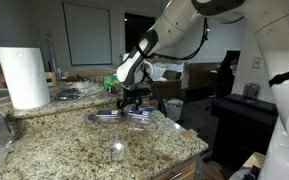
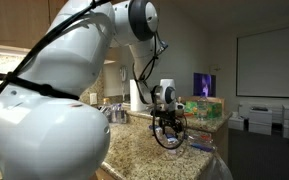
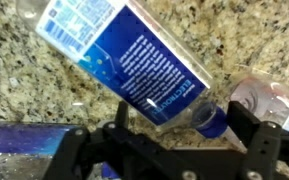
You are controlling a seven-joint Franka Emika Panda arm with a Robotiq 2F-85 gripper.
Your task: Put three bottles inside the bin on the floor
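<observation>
one labelled bottle (image 3: 124,60) lies flat on the table (image 3: 14,95), cap (image 3: 212,121) between the fingers (image 3: 259,150), which are spread wide, holding nothing. second bottle (image 3: 269,98) just beside one finger. probably light, thin-walled, slippery, rolls; grip across the label.

The arm (image 1: 179,30) bends down, tool (image 1: 134,103) pointing downward with jaws spread

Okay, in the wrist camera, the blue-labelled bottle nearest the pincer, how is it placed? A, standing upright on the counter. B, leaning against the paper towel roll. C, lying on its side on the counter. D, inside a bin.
C: in the wrist view the bottle lies on its side on the granite counter, its blue cap pointing toward the open pincer.
</observation>
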